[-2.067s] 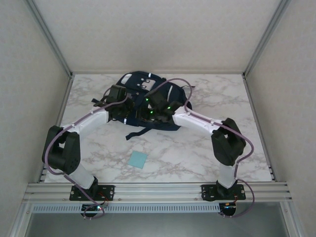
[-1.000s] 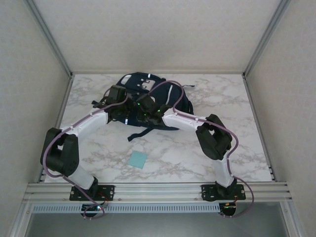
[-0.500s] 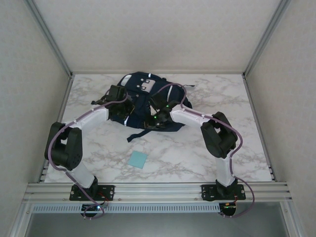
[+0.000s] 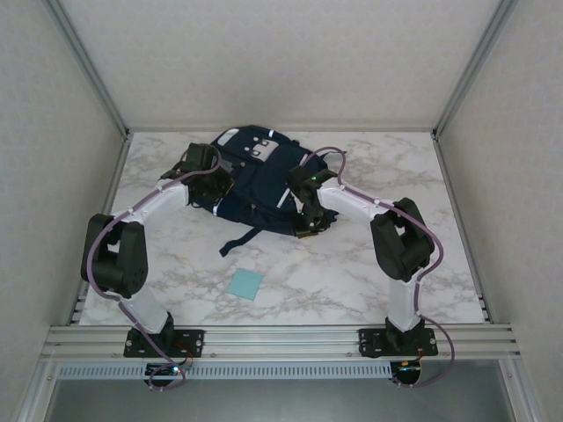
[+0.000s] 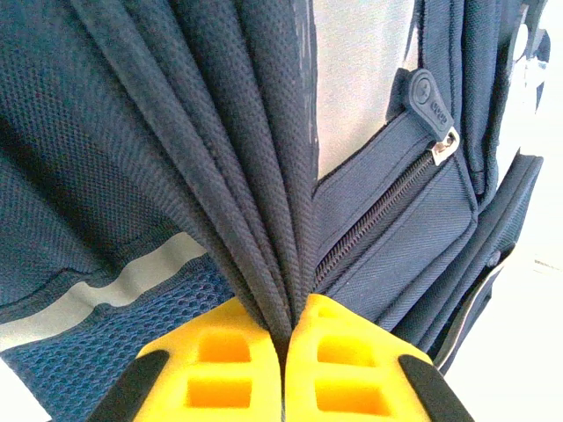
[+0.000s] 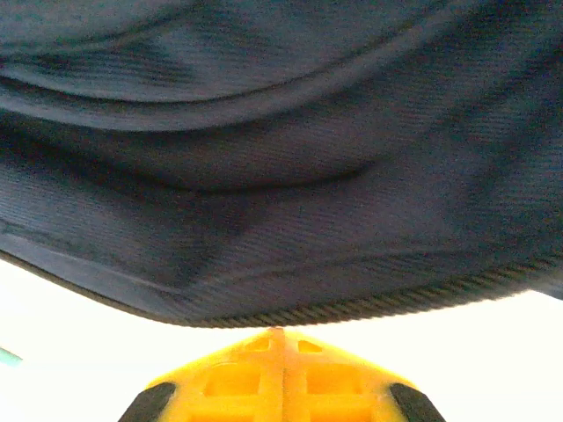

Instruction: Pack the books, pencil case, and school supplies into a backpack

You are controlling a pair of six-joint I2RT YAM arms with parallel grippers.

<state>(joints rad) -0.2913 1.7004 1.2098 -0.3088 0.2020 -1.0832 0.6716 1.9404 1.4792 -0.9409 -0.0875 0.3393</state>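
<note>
Left wrist shows woven navy backpack [image 5: 176, 132] pleated.

There is one large navy blue fabric backpack [image 4: 255, 189]. There is one small flat light-blue square pad [image 4: 245, 284]. Both lie on one white marble-patterned table [image 4: 352, 281].

One dark strap [image 4: 237, 243] shows at the backpack's near edge, and one grey patch [image 4: 258, 151] shows near its far end. The left wrist view shows one dark metal zipper [image 5: 378, 211] with one dark rubber zipper pull [image 5: 427, 98].

Two white-and-black robot arms are in view: the left arm [image 4: 145, 215] and the right arm [image 4: 361, 207]. They carry two grippers, the left gripper [image 5: 288, 325] and the right gripper [image 6: 277, 332]. Each gripper has two yellow plastic fingers [image 5: 220, 360], four in all.
</note>
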